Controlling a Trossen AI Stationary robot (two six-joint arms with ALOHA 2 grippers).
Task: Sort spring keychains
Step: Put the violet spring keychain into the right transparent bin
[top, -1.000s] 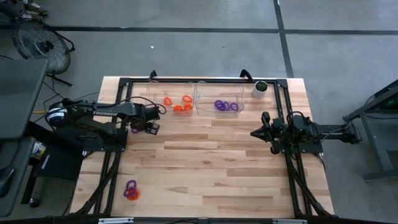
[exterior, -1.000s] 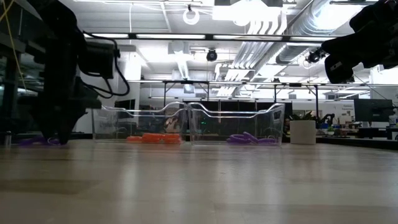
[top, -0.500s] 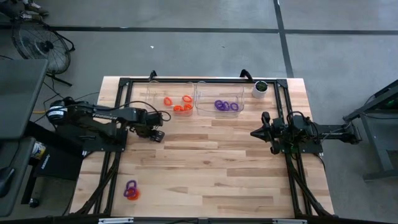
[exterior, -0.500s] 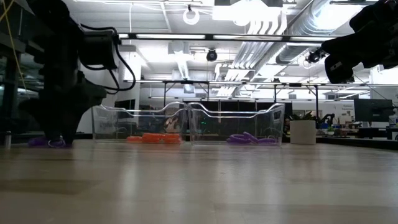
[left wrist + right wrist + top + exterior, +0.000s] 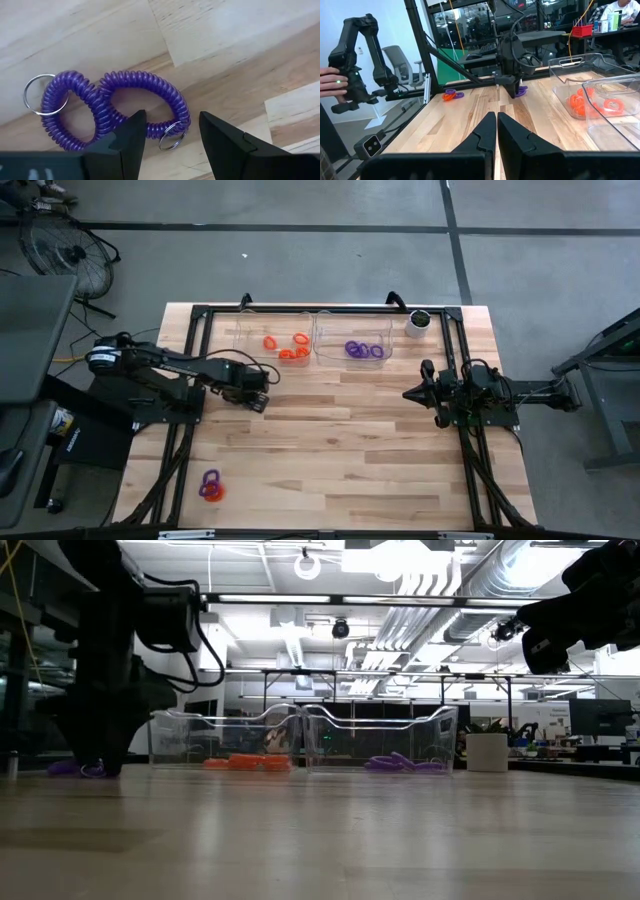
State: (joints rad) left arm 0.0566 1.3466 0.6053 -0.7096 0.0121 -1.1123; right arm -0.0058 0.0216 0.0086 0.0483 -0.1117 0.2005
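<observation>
Two purple spring keychains (image 5: 107, 107) lie side by side on the wood, each with a metal ring. My left gripper (image 5: 172, 137) points down over them, open. Its fingers stand on either side of the near coil (image 5: 162, 129) of the right-hand one. In the high view this gripper (image 5: 258, 400) hides them; the low view shows purple (image 5: 62, 768) at its foot. Orange keychains (image 5: 286, 346) lie in the left clear bin and purple ones (image 5: 364, 350) in the right. A purple and an orange one (image 5: 210, 486) lie near the near-left corner. My right gripper (image 5: 496, 125) is shut and waits at the right side (image 5: 412, 393).
Two clear bins (image 5: 316, 330) stand side by side at the far edge, with a white cup with a dark top (image 5: 419, 322) to their right. A black frame (image 5: 200, 315) runs around the table. A person's hand (image 5: 330, 82) shows beyond the table's near edge.
My left gripper has moved toward the table's right and slightly toward its near edge, staying low at the table. The right arm has kept still.
</observation>
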